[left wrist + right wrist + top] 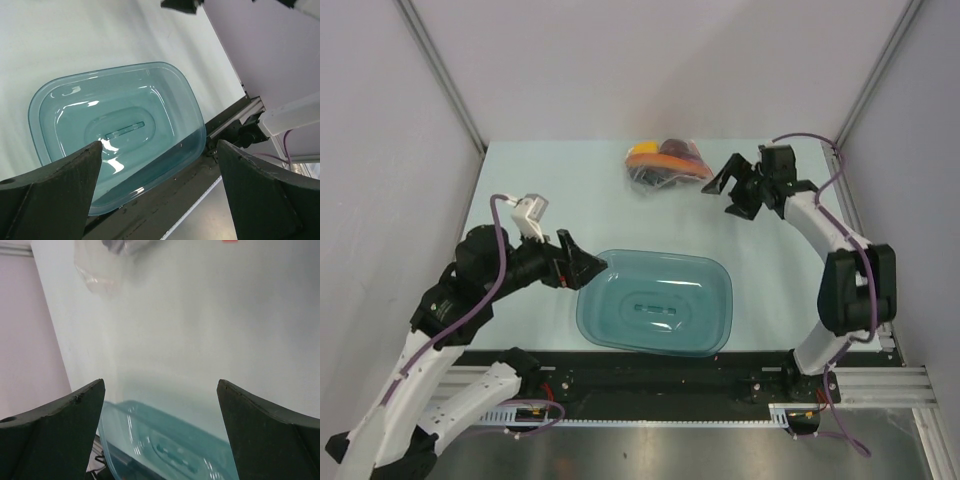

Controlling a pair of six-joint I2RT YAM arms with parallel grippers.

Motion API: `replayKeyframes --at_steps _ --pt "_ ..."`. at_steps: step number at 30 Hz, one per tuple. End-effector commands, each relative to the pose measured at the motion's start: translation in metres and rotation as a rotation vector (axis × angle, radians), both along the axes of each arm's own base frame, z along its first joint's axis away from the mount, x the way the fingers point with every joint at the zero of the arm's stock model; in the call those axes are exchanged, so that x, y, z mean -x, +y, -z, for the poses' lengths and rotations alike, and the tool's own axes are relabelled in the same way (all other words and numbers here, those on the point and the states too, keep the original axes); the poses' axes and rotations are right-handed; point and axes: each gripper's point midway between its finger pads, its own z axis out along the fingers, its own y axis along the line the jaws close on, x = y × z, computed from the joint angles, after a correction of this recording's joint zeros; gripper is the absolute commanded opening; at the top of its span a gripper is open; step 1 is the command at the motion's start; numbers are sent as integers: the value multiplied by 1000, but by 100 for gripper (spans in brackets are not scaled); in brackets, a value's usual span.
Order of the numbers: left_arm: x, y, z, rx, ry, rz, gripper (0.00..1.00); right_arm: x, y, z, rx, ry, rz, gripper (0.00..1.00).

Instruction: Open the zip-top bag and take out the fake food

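The zip-top bag lies at the back of the table, a clear crinkly pouch. The fake food shows through it as orange, purple and dark pieces. My right gripper hangs open just right of the bag, apart from it, nothing between its fingers. Only a clear corner of the bag shows at the top left of the right wrist view, far past that gripper. My left gripper stands open at the left rim of the teal tub, holding nothing. In its wrist view the left gripper frames the tub.
The teal translucent tub sits empty at the near middle of the table; its far rim shows in the right wrist view. The black rail carrying the arm bases runs along the near edge. Purple-grey walls close in both sides.
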Motion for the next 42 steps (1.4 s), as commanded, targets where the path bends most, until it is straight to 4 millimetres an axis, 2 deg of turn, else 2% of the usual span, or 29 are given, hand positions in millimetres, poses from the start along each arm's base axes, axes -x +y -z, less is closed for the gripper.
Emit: replayKeyframes --at_steps 1,2,3,4,5,7,10,11,12,15,16,17,18,20,21,22,24,25,28,30,31,33,34,37,40,41,42 --pt "-14 -16 -15 28 -47 50 100 -65 8 -8 -75 -70 36 100" --pt "-20 -19 -10 10 -29 49 100 -74 11 -5 -96 -64 45 100" --pt "-25 -19 -15 -2 -45 48 99 -86 13 -12 -136 -75 60 100" --pt "-27 -19 -14 -18 -37 44 99 -97 16 6 -162 -49 61 100" --pt "-36 -22 -16 -35 -36 41 99 -106 16 6 -182 -55 71 100" --pt "-44 -25 -16 -66 -46 46 97 -123 21 18 -233 -37 86 100" --pt "-62 -33 -7 -96 -31 45 94 -135 20 30 -276 -5 110 100" --pt "-66 -34 -3 -101 -23 43 94 -137 20 44 -284 27 125 100" --pt "-71 -38 1 -102 -7 40 93 -139 16 49 -296 41 142 100" --pt "-81 -47 -3 -89 -19 57 93 -148 10 64 -319 57 152 100" --pt "-84 -49 -3 -95 -19 60 93 -149 10 67 -326 65 146 100" --pt "-88 -50 -10 -102 -39 63 93 -155 10 61 -333 53 140 100" --pt "-89 -50 -10 -110 -37 66 92 -156 8 70 -333 72 142 100" --pt "-97 -53 -10 -122 -31 65 91 -159 8 70 -346 74 143 98" --pt "-100 -55 -10 -120 -32 66 90 -161 8 74 -350 79 145 95" --pt "-103 -58 -8 -120 -23 71 89 -164 9 70 -365 52 130 87" --pt "-108 -62 -6 -119 -16 75 87 -163 13 69 -396 45 110 83" --pt "-111 -62 -6 -119 -14 75 86 -166 13 67 -402 23 99 73" --pt "-117 -67 -4 -120 -3 89 83 -167 19 63 -419 -3 59 53" --pt "-122 -72 -4 -115 0 101 82 -167 20 59 -420 -28 29 45" --pt "-125 -72 -5 -114 -1 101 81 -166 20 56 -420 -34 22 36" --pt "-131 -77 -5 -112 0 109 81 -163 21 56 -413 -28 10 27" --pt "-133 -77 -5 -115 2 106 81 -162 21 57 -403 -32 2 15" --pt "-141 -80 -6 -117 4 106 79 -156 27 55 -385 -32 -34 0" --pt "-148 -82 -8 -120 -2 98 78 -144 40 53 -361 -1 -81 0" --pt "-149 -82 -8 -117 -2 97 78 -140 45 44 -356 -19 -103 0" --pt "-151 -83 -9 -113 -7 96 78 -126 56 49 -337 33 -122 0"
